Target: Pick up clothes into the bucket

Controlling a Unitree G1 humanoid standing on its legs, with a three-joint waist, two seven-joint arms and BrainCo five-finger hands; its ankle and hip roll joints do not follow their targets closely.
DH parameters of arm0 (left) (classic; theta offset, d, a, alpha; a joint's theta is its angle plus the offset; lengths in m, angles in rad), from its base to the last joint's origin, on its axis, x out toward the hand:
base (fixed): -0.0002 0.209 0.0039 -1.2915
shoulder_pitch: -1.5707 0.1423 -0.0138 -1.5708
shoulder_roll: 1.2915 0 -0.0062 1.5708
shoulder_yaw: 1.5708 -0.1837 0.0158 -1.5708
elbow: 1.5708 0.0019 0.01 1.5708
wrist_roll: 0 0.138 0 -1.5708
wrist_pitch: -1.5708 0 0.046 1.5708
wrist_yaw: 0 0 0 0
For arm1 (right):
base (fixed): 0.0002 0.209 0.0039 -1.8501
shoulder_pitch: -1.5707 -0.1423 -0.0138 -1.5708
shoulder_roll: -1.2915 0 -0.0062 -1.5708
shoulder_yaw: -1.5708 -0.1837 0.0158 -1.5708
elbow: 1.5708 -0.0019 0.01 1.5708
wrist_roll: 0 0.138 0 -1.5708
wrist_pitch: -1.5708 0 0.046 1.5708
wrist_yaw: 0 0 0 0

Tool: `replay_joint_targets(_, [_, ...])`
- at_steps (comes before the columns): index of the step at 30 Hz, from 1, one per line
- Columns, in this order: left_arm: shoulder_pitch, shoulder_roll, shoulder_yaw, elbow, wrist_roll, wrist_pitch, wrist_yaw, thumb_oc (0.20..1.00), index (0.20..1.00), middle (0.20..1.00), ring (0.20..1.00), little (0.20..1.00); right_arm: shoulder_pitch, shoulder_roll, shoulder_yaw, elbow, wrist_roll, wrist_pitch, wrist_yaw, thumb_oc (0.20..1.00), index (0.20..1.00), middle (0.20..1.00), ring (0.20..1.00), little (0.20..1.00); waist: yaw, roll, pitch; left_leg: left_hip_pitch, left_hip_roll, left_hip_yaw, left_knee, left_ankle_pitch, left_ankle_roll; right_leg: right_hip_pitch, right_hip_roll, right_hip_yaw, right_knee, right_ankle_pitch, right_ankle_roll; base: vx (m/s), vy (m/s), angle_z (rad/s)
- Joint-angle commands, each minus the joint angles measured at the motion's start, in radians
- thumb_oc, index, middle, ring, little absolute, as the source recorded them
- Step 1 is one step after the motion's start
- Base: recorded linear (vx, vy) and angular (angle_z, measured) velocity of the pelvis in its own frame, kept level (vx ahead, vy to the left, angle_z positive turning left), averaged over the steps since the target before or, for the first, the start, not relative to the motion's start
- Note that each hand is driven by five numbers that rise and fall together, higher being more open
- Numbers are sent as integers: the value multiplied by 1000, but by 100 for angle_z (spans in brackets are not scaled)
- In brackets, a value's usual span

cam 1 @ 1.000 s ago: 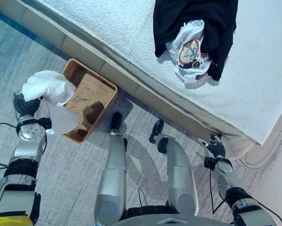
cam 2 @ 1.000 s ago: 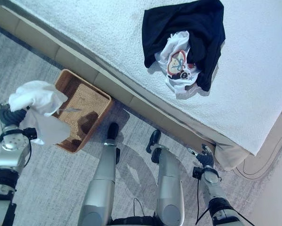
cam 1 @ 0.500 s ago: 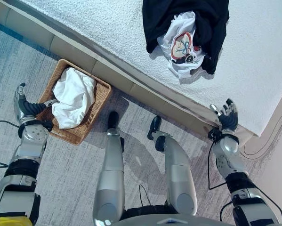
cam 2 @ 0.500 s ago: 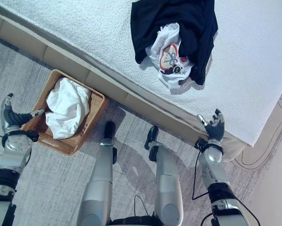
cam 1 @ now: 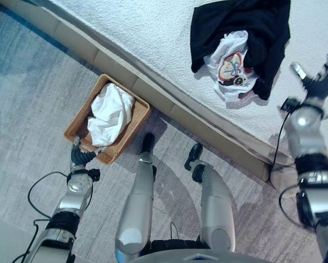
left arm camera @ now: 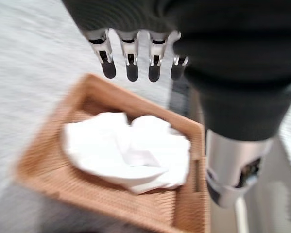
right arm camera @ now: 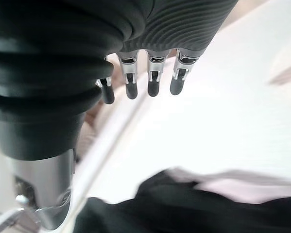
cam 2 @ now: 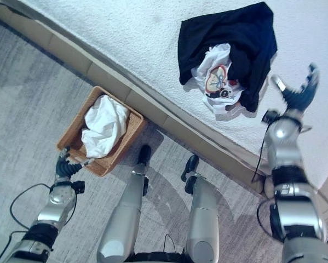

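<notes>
A woven basket (cam 1: 132,125) stands on the floor against the bed's side, with a crumpled white cloth (cam 1: 110,112) lying in it. My left hand (cam 1: 76,157) is open, low by the basket's near corner and holding nothing; in its wrist view the straight fingers (left arm camera: 130,65) hang above the white cloth (left arm camera: 130,155). On the bed lie a black garment (cam 1: 251,27) and a white printed shirt (cam 1: 231,68) on top of it. My right hand (cam 1: 316,76) is open, raised over the bed just right of that pile. Its wrist view shows the black garment (right arm camera: 184,208) past the fingers (right arm camera: 152,80).
The white bed (cam 1: 147,38) runs across the back, its tan side rail (cam 1: 169,107) right behind the basket. Grey carpet (cam 1: 27,93) lies to the left of the basket and in front of it.
The left hand let the white cloth go into the basket, then moved across to its near corner. The right hand rose from the floor side up over the bed. The camera has shifted.
</notes>
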Motion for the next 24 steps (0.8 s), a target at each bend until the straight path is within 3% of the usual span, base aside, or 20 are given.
replay_joint_targets(1, [35, -8, -56, -15, -44, -45, -63, 1000, 1000, 1000, 1000, 1000, -61, -88, 68, 72, -2, 26, 21, 1000, 1000, 1000, 1000, 1000, 2, 72, -17, 16, -22, -9, 20, -57, 20, 83, -17, 49, -32, -41, 56, 27, -70, 19])
replay_joint_targets(10, [65, -55, -199, -2, -33, -43, -119, 1000, 1000, 1000, 1000, 1000, -278, -199, 243, 412, -43, 111, 102, 1000, 1000, 1000, 1000, 1000, 40, 144, -17, 85, -23, -62, -124, 21, -2, 101, -44, -1, -6, -69, 52, 17, -76, 24])
replay_joint_targets(15, [81, -67, -210, -13, -58, -39, -140, 1000, 1000, 1000, 1000, 1000, -302, -262, 326, 537, -112, 178, 200, 1000, 1000, 1000, 1000, 1000, 58, 160, -17, 84, -8, -87, -182, 64, -11, 81, -43, -26, -7, -74, 51, 2, -94, 17])
replay_joint_targets(20, [86, -75, -217, -27, -66, -27, -157, 1000, 1000, 1000, 1000, 1000, -300, -285, 358, 588, -141, 202, 269, 1000, 1000, 1000, 1000, 1000, 63, 167, -17, 75, -2, -94, -207, 81, -9, 50, -41, -27, 6, -76, 52, 9, -49, 7])
replay_joint_targets(21, [83, -78, -219, -29, -70, -23, -163, 1000, 1000, 1000, 1000, 1000, -300, -288, 355, 595, -130, 207, 274, 831, 831, 831, 831, 831, 62, 168, -17, 72, -1, -97, -213, 84, -8, 38, -40, -25, 11, -77, 53, 22, -41, -1])
replay_joint_targets(22, [79, -82, -224, -23, -71, -19, -165, 1000, 1000, 1000, 1000, 1000, -296, -291, 356, 597, -137, 207, 278, 416, 416, 416, 416, 416, 62, 168, -17, 70, -1, -97, -214, 85, -8, 31, -42, -22, 16, -78, 54, 0, 0, 0])
replay_joint_targets(23, [78, -82, -224, -23, -71, -19, -165, 1000, 1000, 1000, 1000, 1000, -296, -291, 356, 597, -137, 207, 278, 225, 225, 225, 225, 225, 62, 168, -17, 70, -1, -97, -214, 85, -8, 31, -43, -22, 16, -78, 54, 0, 0, 0])
replay_joint_targets(24, [68, -86, -231, -20, -70, -18, -165, 1000, 1000, 1000, 1000, 1000, -305, -288, 360, 590, -136, 203, 268, 200, 200, 200, 200, 200, 58, 166, -17, 70, -1, -96, -216, 85, -6, 29, -43, -20, 16, -79, 56, 0, 0, 0])
